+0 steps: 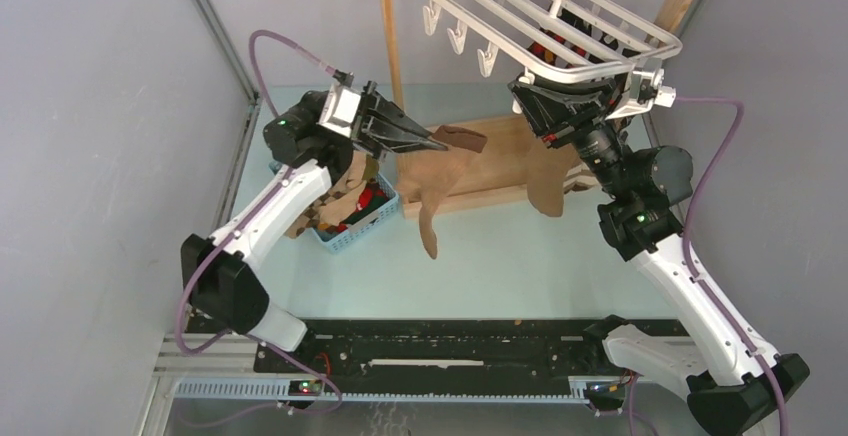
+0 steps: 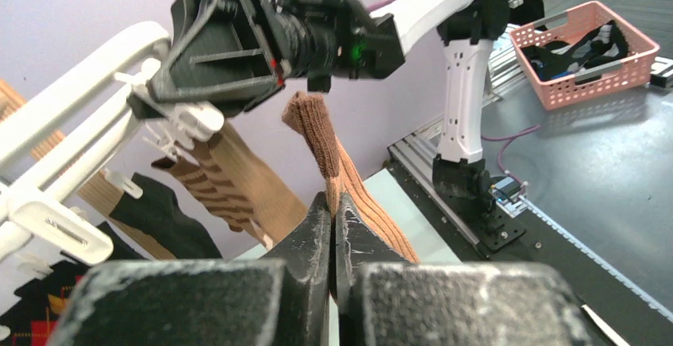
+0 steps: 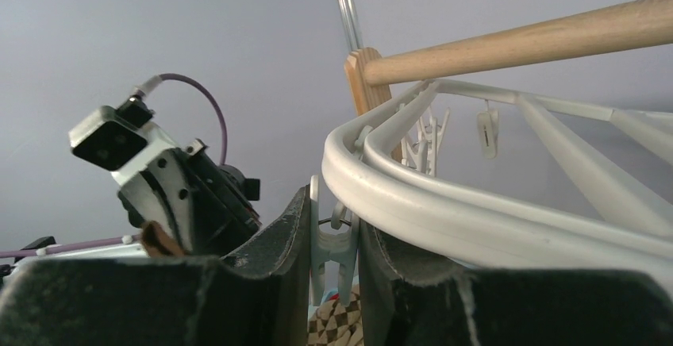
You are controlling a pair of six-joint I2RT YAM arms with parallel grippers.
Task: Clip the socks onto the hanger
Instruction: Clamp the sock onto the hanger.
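Sock (image 2: 325,151) pinched aloft, left of the hanger (image 3: 492,231).
Left gripper (image 2: 333,213) is clenched near the sock's brown end, its length dangling above the counter (image 1: 520,266), near the hanger's corner but apart. Right gripper (image 3: 333,221) squeezes a clip (image 3: 330,247) under the curved rim (image 3: 381,187). Bare counter stretches in front; wall (image 1: 100,106) and basket (image 1: 347,241) sit close by the left arm (image 1: 280,201).

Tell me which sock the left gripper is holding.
The plain ribbed tan sock, pinched in the left gripper's jaws; the striped sock and black sock hang from the hanger instead.
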